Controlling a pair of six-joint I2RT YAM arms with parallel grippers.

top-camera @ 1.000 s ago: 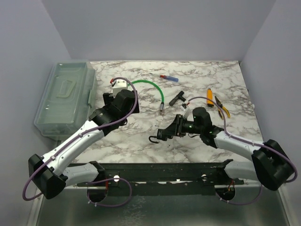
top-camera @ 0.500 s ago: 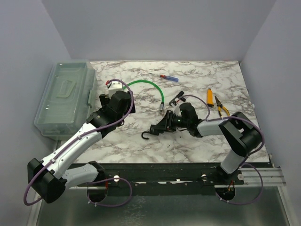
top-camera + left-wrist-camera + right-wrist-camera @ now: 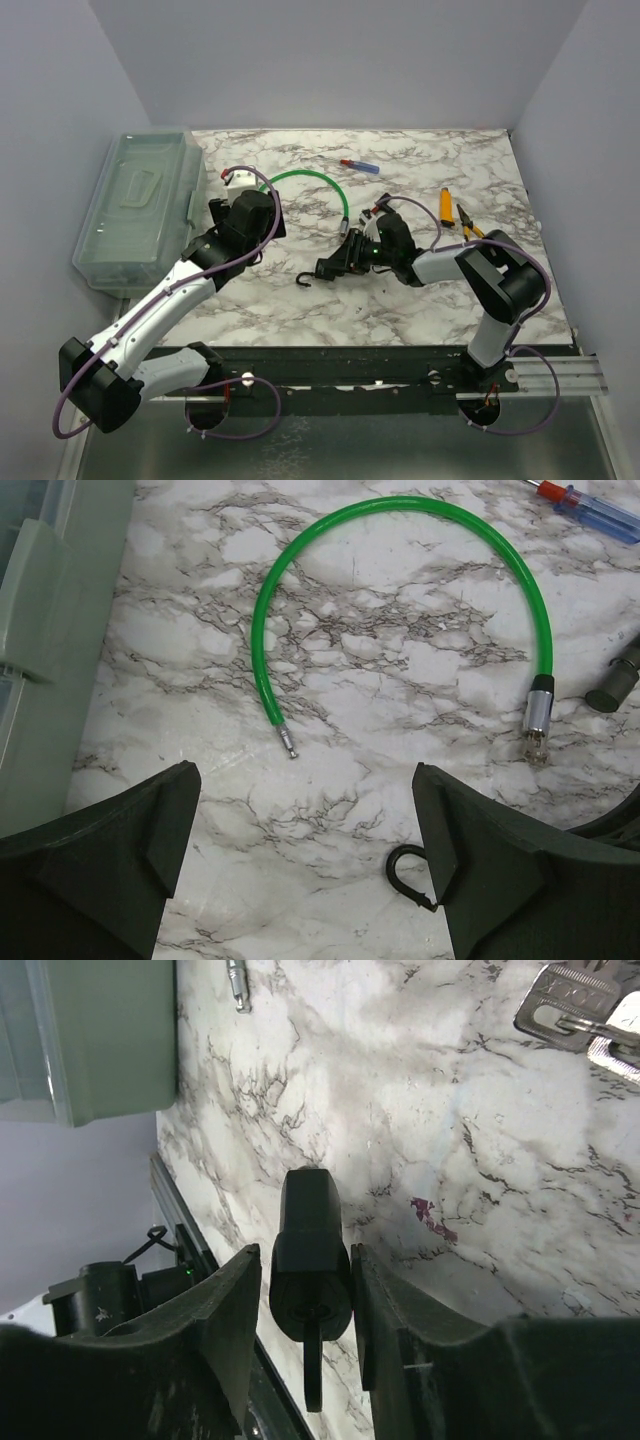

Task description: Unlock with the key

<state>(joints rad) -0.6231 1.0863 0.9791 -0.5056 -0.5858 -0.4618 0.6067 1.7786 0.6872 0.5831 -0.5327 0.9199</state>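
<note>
Right gripper [image 3: 305, 1260] has the black lock body [image 3: 308, 1210] between its fingers, can't tell if clamped; keys [image 3: 580, 1010] lie apart, further ahead.

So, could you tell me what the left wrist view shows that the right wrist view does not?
Only the left wrist: the whole green cable, a screwdriver, and the left gripper open over marble. Only the right wrist: the black lock body between the fingers of the right gripper. Both: the marble table, the plastic bin and the keys.
</note>
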